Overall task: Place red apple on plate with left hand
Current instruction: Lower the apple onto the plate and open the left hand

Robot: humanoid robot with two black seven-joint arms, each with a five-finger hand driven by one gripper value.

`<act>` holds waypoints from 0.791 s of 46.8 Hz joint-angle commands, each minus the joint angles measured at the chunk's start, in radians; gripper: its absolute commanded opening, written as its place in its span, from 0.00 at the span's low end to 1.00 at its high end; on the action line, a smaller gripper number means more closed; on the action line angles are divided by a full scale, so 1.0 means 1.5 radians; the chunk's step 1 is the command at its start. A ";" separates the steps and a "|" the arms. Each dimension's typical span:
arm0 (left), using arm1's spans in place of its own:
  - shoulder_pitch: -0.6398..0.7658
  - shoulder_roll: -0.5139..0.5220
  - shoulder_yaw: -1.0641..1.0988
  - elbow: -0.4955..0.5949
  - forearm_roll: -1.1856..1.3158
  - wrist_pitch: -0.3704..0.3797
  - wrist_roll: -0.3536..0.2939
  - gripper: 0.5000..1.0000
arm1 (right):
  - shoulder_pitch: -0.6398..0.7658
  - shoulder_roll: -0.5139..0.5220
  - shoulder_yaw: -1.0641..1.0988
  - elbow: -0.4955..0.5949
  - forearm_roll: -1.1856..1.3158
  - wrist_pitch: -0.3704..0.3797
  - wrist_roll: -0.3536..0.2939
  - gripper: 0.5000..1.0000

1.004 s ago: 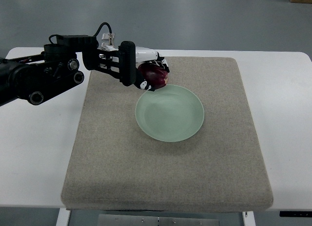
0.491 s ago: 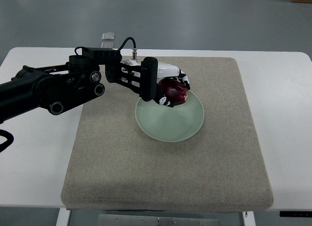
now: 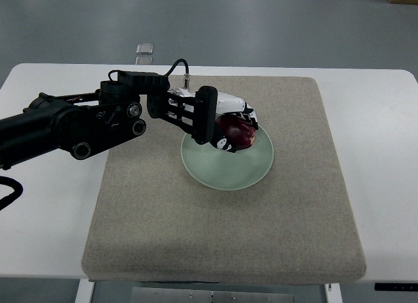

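A white table (image 3: 382, 179) carried a large grey-beige mat (image 3: 196, 224), on which a pale green plate (image 3: 228, 167) lay slightly above centre. The black left arm (image 3: 72, 123) reached in from the left edge, and the left hand (image 3: 225, 123) was positioned over the plate's upper portion. Its fingers (image 3: 250, 115) were curled around the red apple (image 3: 236, 132), which appeared to sit just above or on the plate, though contact could not be confirmed.
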 commanded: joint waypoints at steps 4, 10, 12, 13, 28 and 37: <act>0.004 0.000 0.000 0.001 -0.002 0.000 0.000 0.79 | 0.000 0.000 0.000 0.000 0.000 0.001 0.000 0.93; 0.010 0.000 0.000 0.004 -0.005 0.001 0.000 0.95 | 0.000 0.000 0.000 0.000 0.000 0.000 0.000 0.93; 0.010 0.000 0.000 0.004 -0.008 0.002 0.000 0.96 | 0.000 0.000 0.001 0.000 0.000 0.000 0.000 0.93; 0.010 0.000 0.000 0.005 -0.009 0.003 0.000 0.98 | 0.000 0.000 0.001 0.000 0.000 0.001 0.000 0.93; 0.008 -0.002 -0.003 0.070 -0.015 0.009 0.003 0.99 | 0.000 0.000 0.000 0.000 0.000 0.001 0.000 0.93; 0.003 -0.002 -0.012 0.157 -0.046 0.007 0.005 0.99 | 0.000 0.000 0.001 0.000 0.000 0.000 0.000 0.93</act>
